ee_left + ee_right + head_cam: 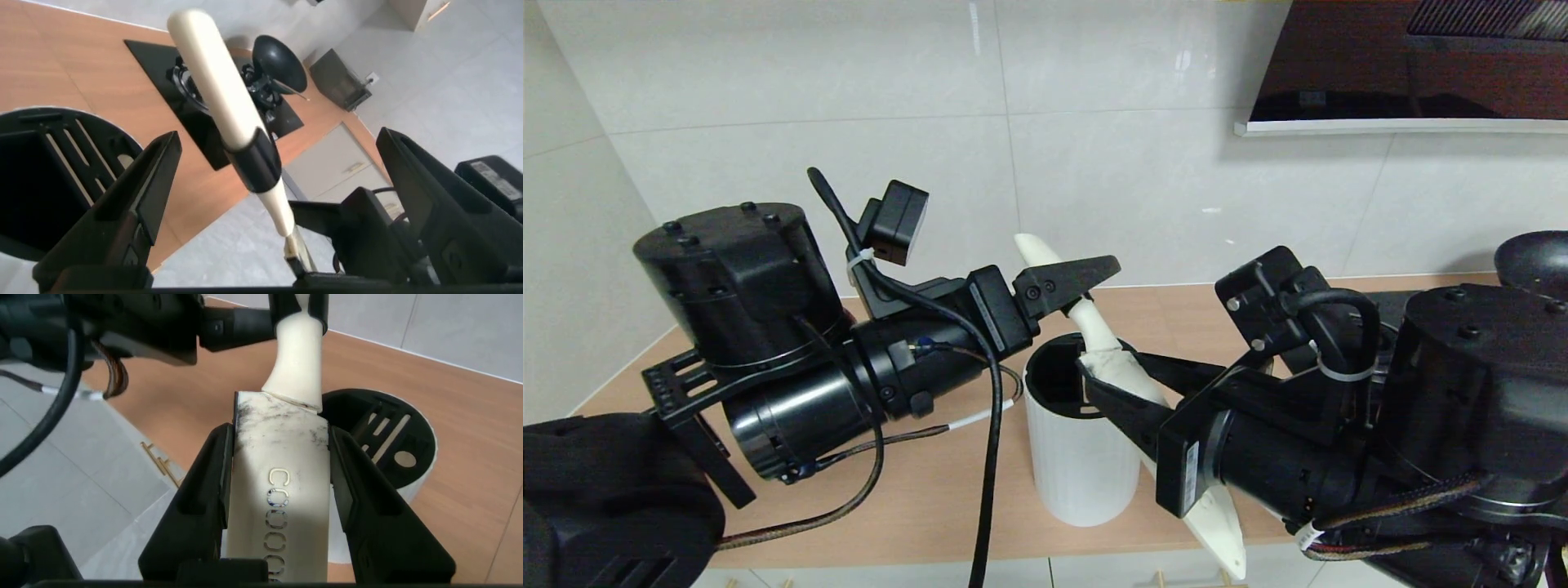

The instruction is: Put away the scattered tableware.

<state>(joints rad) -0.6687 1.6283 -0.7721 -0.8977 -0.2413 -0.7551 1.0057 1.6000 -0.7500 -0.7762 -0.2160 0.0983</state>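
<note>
A white knife (1125, 371) with a cream handle (1045, 255) is held slanted above a white cylindrical holder (1078, 465) with a black slotted insert. My right gripper (282, 498) is shut on the knife's blade (278, 449), and the blade tip (1229, 551) points down past the counter's front edge. My left gripper (278, 151) is open, its fingers (1078, 278) standing wide on either side of the handle (216, 90) without touching it. The holder's black top (392, 433) lies just beyond the blade, and its slots (73, 155) show beside my left gripper.
The holder stands on a wooden counter (931, 490) against a tiled wall. A black hob (196, 122) with a dark pot (278, 61) sits to the right, under a range hood (1405, 65). The counter's front edge is close below the holder.
</note>
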